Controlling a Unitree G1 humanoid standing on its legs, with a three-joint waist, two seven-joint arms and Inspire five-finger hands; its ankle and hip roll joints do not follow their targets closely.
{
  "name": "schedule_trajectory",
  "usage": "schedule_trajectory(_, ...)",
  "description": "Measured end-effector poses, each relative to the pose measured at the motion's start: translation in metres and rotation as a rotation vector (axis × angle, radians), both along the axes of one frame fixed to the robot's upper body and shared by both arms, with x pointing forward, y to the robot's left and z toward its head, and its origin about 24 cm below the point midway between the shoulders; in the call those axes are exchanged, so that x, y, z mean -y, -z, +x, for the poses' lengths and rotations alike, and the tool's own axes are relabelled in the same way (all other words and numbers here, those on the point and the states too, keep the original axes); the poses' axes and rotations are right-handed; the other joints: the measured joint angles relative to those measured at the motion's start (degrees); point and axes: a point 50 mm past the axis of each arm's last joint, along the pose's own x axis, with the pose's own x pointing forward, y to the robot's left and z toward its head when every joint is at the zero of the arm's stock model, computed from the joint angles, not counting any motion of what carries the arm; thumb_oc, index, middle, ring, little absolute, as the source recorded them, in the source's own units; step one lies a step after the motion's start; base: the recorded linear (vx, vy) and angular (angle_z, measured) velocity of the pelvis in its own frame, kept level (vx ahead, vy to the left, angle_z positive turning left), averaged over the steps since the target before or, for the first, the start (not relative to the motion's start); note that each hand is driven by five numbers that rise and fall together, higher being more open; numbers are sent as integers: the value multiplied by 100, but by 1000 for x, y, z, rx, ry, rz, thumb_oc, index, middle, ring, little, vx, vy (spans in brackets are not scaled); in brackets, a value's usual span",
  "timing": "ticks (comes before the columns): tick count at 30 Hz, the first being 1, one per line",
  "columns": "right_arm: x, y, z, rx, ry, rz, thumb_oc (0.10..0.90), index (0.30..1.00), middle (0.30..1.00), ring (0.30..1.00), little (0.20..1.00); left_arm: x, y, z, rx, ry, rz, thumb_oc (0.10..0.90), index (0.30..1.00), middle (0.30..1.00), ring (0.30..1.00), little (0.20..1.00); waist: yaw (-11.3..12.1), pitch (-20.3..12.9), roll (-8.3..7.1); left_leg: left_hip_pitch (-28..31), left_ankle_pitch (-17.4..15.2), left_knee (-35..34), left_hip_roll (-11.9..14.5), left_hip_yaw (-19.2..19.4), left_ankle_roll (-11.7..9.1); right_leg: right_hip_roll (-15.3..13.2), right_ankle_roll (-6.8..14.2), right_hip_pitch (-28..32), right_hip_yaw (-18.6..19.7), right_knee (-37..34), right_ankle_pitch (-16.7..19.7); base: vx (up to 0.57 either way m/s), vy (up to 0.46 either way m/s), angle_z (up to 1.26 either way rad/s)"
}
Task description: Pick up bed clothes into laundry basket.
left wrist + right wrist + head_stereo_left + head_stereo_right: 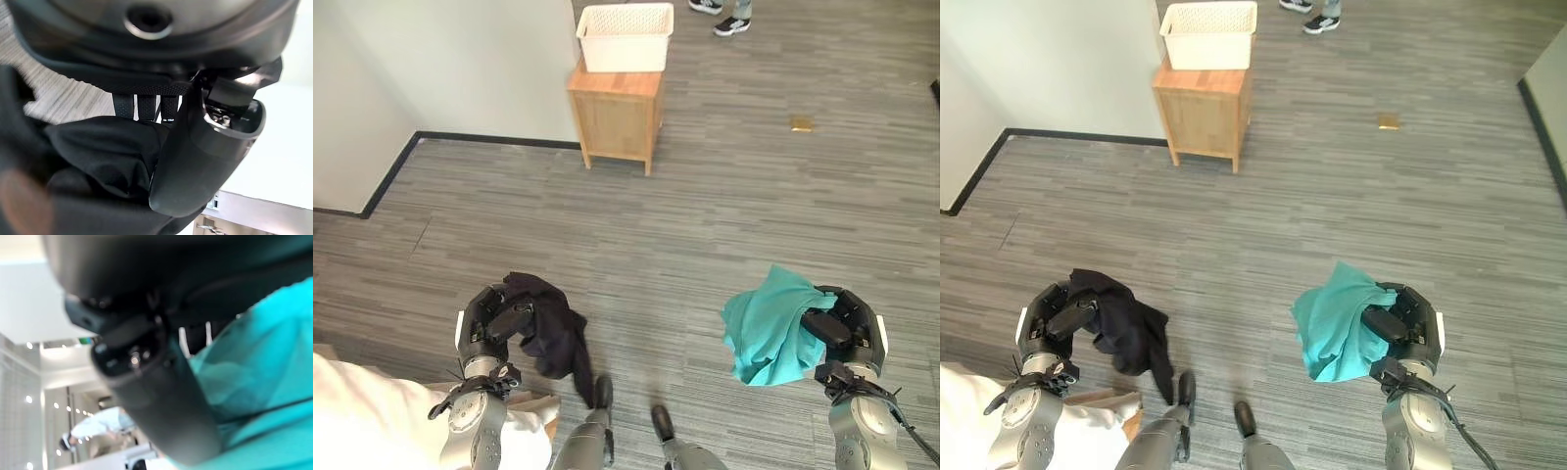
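Wooden cabinet [617,116] bears white basket [625,39].

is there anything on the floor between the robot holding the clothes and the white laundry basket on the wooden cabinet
Nothing visible blocks the way. The left hand grips the black garment and the right hand the teal garment; bare grey floor lies up to the wooden cabinet bearing the laundry basket. A small tan object lies off to the right.
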Motion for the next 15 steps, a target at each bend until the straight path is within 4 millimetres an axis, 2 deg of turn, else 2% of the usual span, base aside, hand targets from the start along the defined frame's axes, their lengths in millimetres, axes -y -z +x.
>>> schedule_trajectory(1,-2,-4,1,5,-18,-15,400,300,300,300,300,-3,1,-1,-8,-31,4,400,300,300,300,300,69,-19,116,13,-23,259,20,172,48,-55,72,113,-29,-51,-46,597,237,-46)
schedule_trajectory(2,-5,-7,2,15,-32,-21,400,300,300,300,300,-6,1,-3,-10,-73,-6,400,300,300,300,300,101,-80,232,70,-168,543,52,370,250,-117,195,234,-35,-60,-148,663,190,-42)
schedule_trajectory(3,-10,-12,5,31,-62,-34,400,300,300,300,300,-10,0,-5,1,-112,-8,400,300,300,300,300,186,-180,365,174,69,386,35,510,521,-126,394,82,-77,482,-530,642,192,-25)
schedule_trajectory(4,-15,-12,6,38,-77,-28,400,300,300,300,300,-16,-7,-3,23,-126,17,400,300,300,300,300,182,-200,220,281,22,399,-201,559,521,-381,478,-96,-338,1433,-977,606,143,11)
schedule_trajectory(5,-18,-9,2,25,-89,-31,400,300,300,300,300,-19,-13,-3,44,-138,27,400,300,300,300,300,136,-346,51,412,262,347,-414,756,771,-745,747,-129,-428,2280,-1428,337,128,57)
schedule_trajectory(6,-21,-8,1,23,-105,-33,400,300,300,300,300,-21,-21,-2,79,-147,45,400,300,300,300,300,106,-456,-54,474,347,402,-677,735,1191,-1043,937,-11,-396,2803,-1512,536,198,59)
schedule_trajectory(7,-24,-8,3,28,-113,-28,400,300,300,300,300,-22,-25,1,97,-149,54,400,300,300,300,300,132,-432,-125,540,287,444,-797,714,1196,-1124,1005,-170,-345,3425,-1471,333,152,43)
schedule_trajectory(8,-26,-9,5,31,-124,-28,400,300,300,300,300,-23,-29,3,112,-151,59,400,300,300,300,300,146,-431,-130,562,504,470,-813,711,1331,-1186,965,-378,-351,3959,-1502,347,133,18)
schedule_trajectory(9,-30,-10,8,38,-149,-25,400,300,300,300,300,-24,-35,3,138,-150,75,400,300,300,300,300,162,-422,-151,657,354,446,-927,581,1462,-1223,794,-720,-319,4633,-1337,482,199,38)
schedule_trajectory(10,-42,-9,14,43,-205,-13,400,300,300,300,300,-29,-42,6,155,-139,107,400,300,300,300,300,153,-399,-137,863,197,462,-981,431,1681,-1157,606,-1137,-309,5246,-1184,652,212,38)
schedule_trajectory(11,-47,-8,15,41,-221,-8,400,300,300,300,300,-30,-43,7,158,-134,115,400,300,300,300,300,135,-378,-169,951,206,491,-982,413,1617,-1159,593,-1213,-298,5385,-1175,596,165,45)
schedule_trajectory(12,-51,-7,16,37,-245,-9,400,300,300,300,300,-30,-43,6,157,-130,119,400,300,300,300,300,91,-338,-144,1081,-129,551,-988,197,1822,-987,512,-1433,-306,5562,-1136,285,12,18)
schedule_trajectory(13,-58,-7,21,60,-261,22,400,300,300,300,300,-32,-44,7,159,-128,126,400,300,300,300,300,58,-80,-78,1399,-230,548,-823,77,1765,-723,466,-1844,-569,6108,-1219,440,-10,49)
schedule_trajectory(14,-62,-3,19,55,-258,47,400,300,300,300,300,-31,-42,7,145,-116,127,400,300,300,300,300,-89,23,-14,1685,-96,412,-683,-58,1527,-445,366,-2183,-820,6016,-1217,485,-56,72)
schedule_trajectory(15,-61,-1,15,42,-256,46,400,300,300,300,300,-30,-42,7,143,-101,128,400,300,300,300,300,-211,27,-39,1833,-93,331,-686,-166,1508,-368,420,-2343,-833,5839,-1214,475,-44,106)
